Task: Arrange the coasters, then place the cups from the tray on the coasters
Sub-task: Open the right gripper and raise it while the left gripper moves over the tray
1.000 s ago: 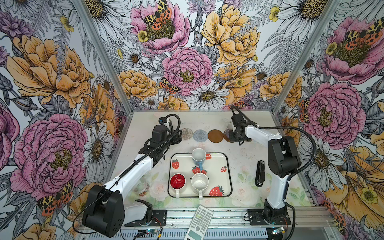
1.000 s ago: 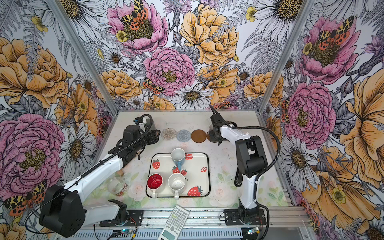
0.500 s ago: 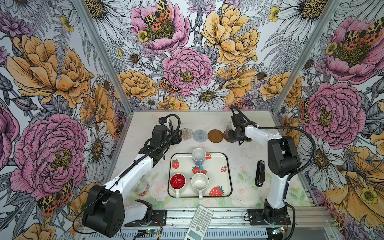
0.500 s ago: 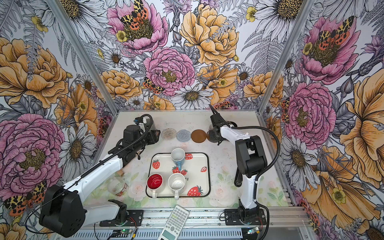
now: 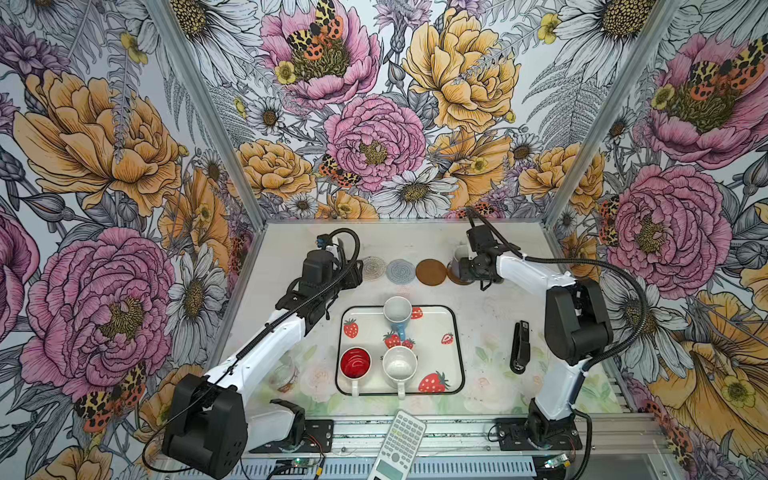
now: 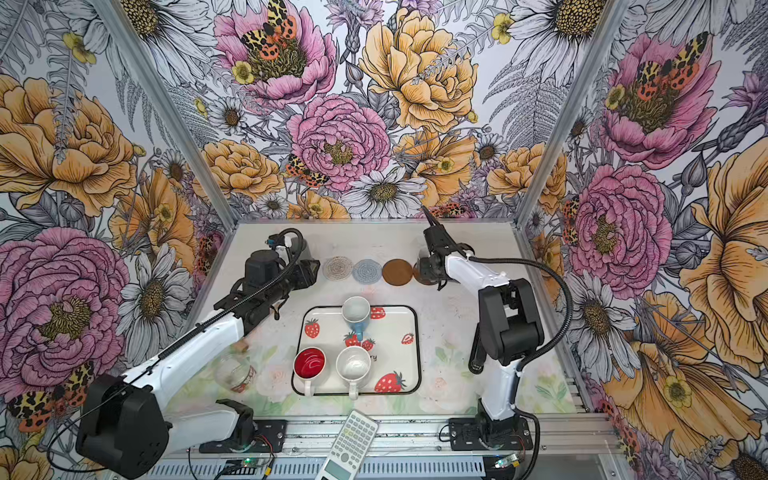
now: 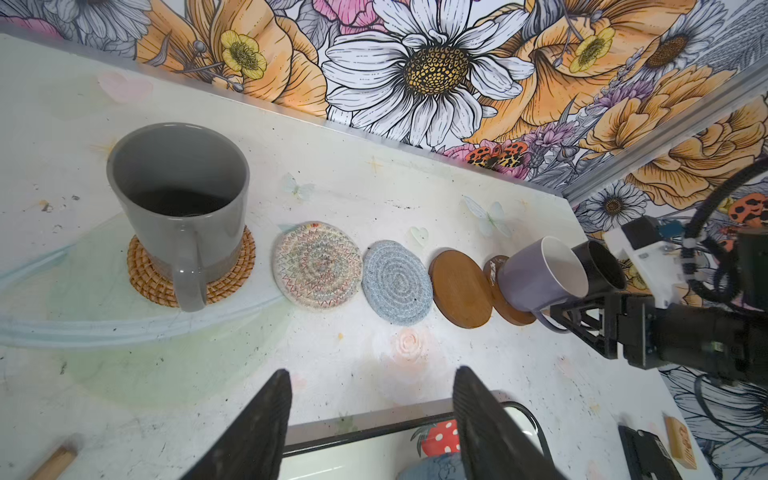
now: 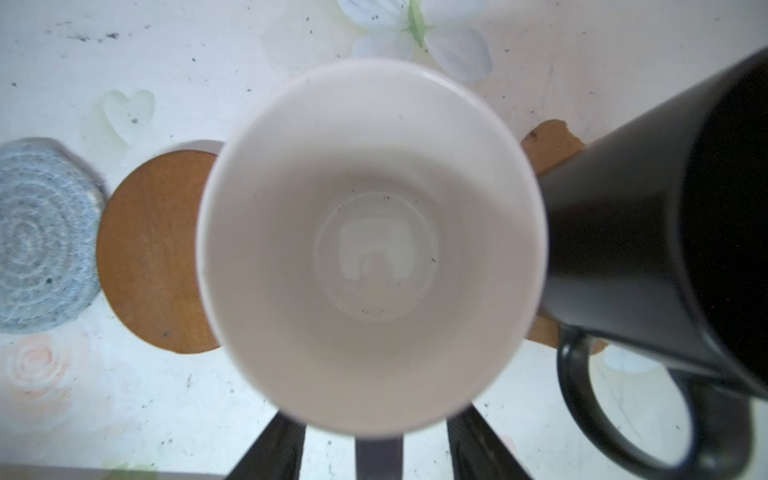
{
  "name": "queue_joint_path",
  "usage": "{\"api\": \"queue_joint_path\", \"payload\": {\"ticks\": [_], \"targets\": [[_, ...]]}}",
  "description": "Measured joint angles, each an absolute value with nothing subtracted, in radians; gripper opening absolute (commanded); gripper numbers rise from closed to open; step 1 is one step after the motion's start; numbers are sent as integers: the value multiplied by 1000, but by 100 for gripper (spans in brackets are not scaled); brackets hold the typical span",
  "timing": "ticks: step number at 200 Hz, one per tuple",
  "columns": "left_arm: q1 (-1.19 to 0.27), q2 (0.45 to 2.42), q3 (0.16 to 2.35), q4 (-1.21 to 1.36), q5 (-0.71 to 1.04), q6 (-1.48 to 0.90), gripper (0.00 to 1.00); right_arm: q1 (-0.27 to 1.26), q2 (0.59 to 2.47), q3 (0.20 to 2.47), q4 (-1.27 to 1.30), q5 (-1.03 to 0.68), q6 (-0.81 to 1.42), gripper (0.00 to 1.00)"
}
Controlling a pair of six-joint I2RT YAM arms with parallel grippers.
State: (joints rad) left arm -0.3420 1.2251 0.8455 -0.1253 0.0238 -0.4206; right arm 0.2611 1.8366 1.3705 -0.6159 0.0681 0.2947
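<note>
My right gripper (image 8: 376,440) is open, its fingers (image 8: 278,449) standing apart on either side of the handle of the lavender cup (image 8: 370,245). That cup (image 7: 536,278) stands on a brown disc coaster (image 7: 513,311). Beside it the black cup (image 7: 602,266) sits on the paw-shaped coaster (image 8: 548,143). The tall grey cup (image 7: 178,208) rests on the rattan coaster (image 7: 141,274). The whitish (image 7: 318,266), blue-grey (image 7: 397,286) and second brown (image 7: 459,291) coasters lie bare. My left gripper (image 7: 370,374) hangs open and empty by the tray (image 5: 436,361), which holds the light blue (image 5: 397,311), red-inside (image 5: 355,362) and speckled (image 5: 400,362) cups.
A black stapler (image 5: 520,347) lies right of the tray and a calculator (image 5: 399,446) at the front edge. A clear glass jar (image 5: 284,376) stands left of the tray under my left arm. A small wooden block (image 7: 681,442) lies near the stapler.
My right gripper's jaws have spread open off the lavender cup's handle, leaving the cup on the brown disc. The left arm has not moved.
</note>
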Motion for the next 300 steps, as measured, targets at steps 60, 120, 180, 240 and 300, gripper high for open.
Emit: {"api": "queue_joint_path", "payload": {"ticks": [60, 120, 180, 240, 300], "targets": [[-353, 1184, 846, -147, 10, -421, 64, 298, 1555, 1259, -608, 106, 334, 58], [-438, 1166, 869, -186, -39, -420, 63, 459, 1284, 1200, -468, 173, 454, 59], [-577, 1145, 986, -295, -89, -400, 61, 572, 1224, 1129, -222, 156, 548, 60], [-756, 885, 995, -514, -153, -407, 60, 581, 1212, 1009, -158, 172, 559, 68], [-855, 815, 997, -816, -173, -495, 58, 546, 1161, 964, -137, 191, 558, 69]]}}
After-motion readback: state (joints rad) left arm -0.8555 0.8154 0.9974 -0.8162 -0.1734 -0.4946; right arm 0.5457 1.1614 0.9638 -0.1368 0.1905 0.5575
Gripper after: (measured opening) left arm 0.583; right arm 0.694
